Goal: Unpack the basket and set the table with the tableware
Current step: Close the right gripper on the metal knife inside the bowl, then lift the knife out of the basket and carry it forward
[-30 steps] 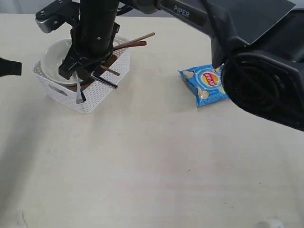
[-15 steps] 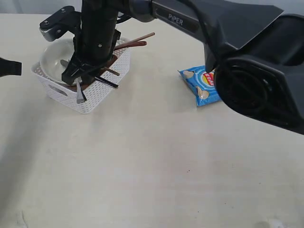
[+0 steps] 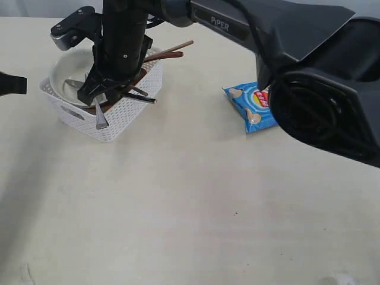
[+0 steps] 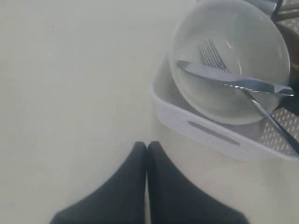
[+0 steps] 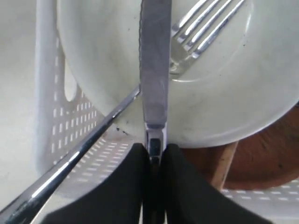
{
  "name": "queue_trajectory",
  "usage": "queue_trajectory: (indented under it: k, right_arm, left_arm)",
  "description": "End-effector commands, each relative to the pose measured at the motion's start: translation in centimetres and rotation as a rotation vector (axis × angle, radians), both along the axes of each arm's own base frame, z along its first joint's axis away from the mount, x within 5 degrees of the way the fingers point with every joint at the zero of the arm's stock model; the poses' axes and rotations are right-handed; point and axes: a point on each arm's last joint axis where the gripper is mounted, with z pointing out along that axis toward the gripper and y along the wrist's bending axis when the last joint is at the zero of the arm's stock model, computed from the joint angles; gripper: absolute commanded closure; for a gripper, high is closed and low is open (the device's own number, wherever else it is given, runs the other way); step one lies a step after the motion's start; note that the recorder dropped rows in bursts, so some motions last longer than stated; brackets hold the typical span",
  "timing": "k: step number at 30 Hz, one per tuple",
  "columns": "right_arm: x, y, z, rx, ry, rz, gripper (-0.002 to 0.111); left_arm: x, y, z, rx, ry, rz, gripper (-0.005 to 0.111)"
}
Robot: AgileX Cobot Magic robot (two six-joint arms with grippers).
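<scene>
Your right fingers (image 5: 142,158) are nipped onto the knife (image 5: 154,70) at the neck where blade meets handle, with hardly any gap showing either side. The left fingers (image 4: 140,154) are pressed together on nothing, high over the bench (image 3: 208,208) beside the basket (image 3: 119,122), which sits in the upper left of the exterior frame.

The knife lies across the bowl (image 5: 224,93), blade over the fork (image 5: 205,23). A second steel piece slants close under it towards the lower left of the right wrist frame.

Confirm the pinch is firm before lifting, since a narrow steel neck can pivot. Raise it straight up and slowly, so the blade clears the bowl rim and drags neither piece. Carry it level to open bench.
</scene>
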Motion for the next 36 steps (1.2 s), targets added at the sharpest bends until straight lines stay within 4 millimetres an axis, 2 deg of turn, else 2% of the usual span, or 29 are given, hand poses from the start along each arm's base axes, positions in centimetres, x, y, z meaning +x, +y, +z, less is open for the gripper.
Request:
queue_trajectory:
  k: [1, 10, 17, 18, 24, 28, 32, 36]
  right_arm:
    - [-0.1, -0.6, 2.8, 0.028, -0.043, -0.005, 0.109]
    - [-0.7, -1.4, 5.2, 0.019, -0.078, 0.034, 0.109]
    - [-0.6, -2.3, 7.3, -0.026, -0.196, 0.116, 0.109]
    - [-0.7, -2.6, 8.2, -0.032, -0.236, 0.186, 0.109]
    - [-0.9, -3.3, 10.1, -0.108, -0.387, 0.476, 0.109]
    - [-1.2, -4.0, 11.3, -0.157, -0.446, 0.532, 0.109]
    - [-3.1, -5.5, 11.0, -0.343, -0.489, 0.754, 0.109]
    - [-6.9, -6.7, 10.0, -0.393, -0.463, 1.216, 0.109]
  left_arm:
    - [-0.1, 0.1, 0.1, 0.005, -0.016, -0.001, 0.107]
    - [-0.1, 0.1, 0.1, 0.005, -0.016, -0.001, 0.107]
    - [0.1, 0.0, 0.3, 0.000, -0.045, -0.003, 0.107]
    - [0.3, 0.0, 0.5, -0.005, -0.078, -0.004, 0.107]
    - [0.5, 0.0, 0.7, -0.003, -0.105, -0.011, 0.107]
    - [0.5, 0.0, 0.7, 0.005, -0.106, -0.020, 0.107]
    - [0.5, 0.0, 0.6, 0.008, -0.102, -0.021, 0.107]
    - [0.4, -0.1, 0.6, -0.004, -0.092, -0.014, 0.107]
